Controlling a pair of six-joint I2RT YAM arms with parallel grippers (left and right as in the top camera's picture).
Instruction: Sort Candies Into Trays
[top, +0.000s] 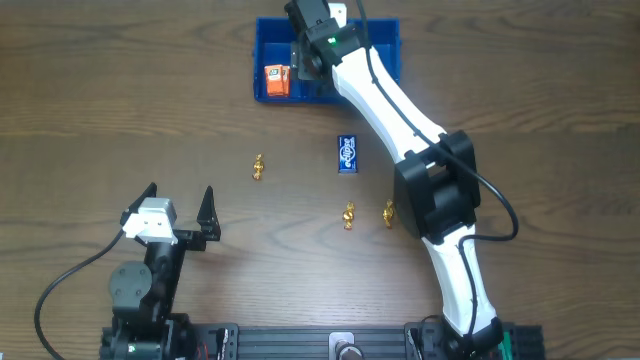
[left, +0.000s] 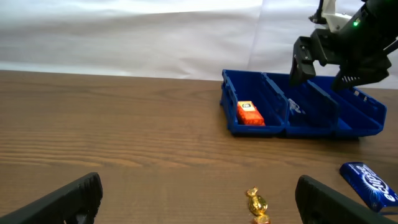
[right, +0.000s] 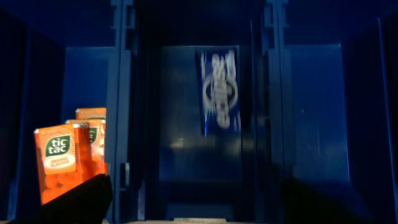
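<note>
A blue three-compartment tray (top: 385, 55) stands at the far middle of the table. My right gripper (top: 305, 55) hangs open above its middle compartment, where a blue candy bar (right: 219, 91) lies between the dividers (right: 121, 93). Three orange candy boxes (right: 62, 155) stand in the left compartment (top: 276, 80). A second blue bar (top: 347, 153) lies on the table in front of the tray. Three gold wrapped candies (top: 259, 167) (top: 349, 215) (top: 389, 212) are scattered nearer me. My left gripper (top: 180, 205) is open and empty at the near left, with the nearest gold candy (left: 257, 205) ahead of it.
The bare wooden table stretches to the left of the tray and around the left arm. The right arm's white links cross the table from the near right up to the tray, passing close to the rightmost gold candy.
</note>
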